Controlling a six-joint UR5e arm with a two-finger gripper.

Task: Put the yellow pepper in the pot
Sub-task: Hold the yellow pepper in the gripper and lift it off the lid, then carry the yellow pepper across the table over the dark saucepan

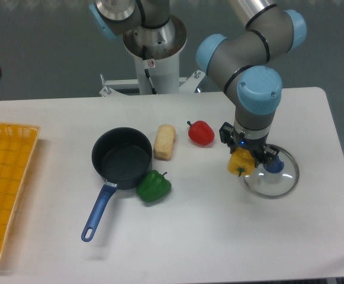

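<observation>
Gripper clenched on yellow pepper, held well above the table at the glass lid's left edge. Pot well apart at left, beside green pepper.

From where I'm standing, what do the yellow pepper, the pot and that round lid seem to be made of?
The yellow pepper, in the gripper, looks like glossy plastic: smooth, shiny, toy-like. The pot seems dark matte metal, perhaps coated, with a blue, probably plastic, handle. The lid looks like clear glass with a metal rim: the table shows through.
</observation>
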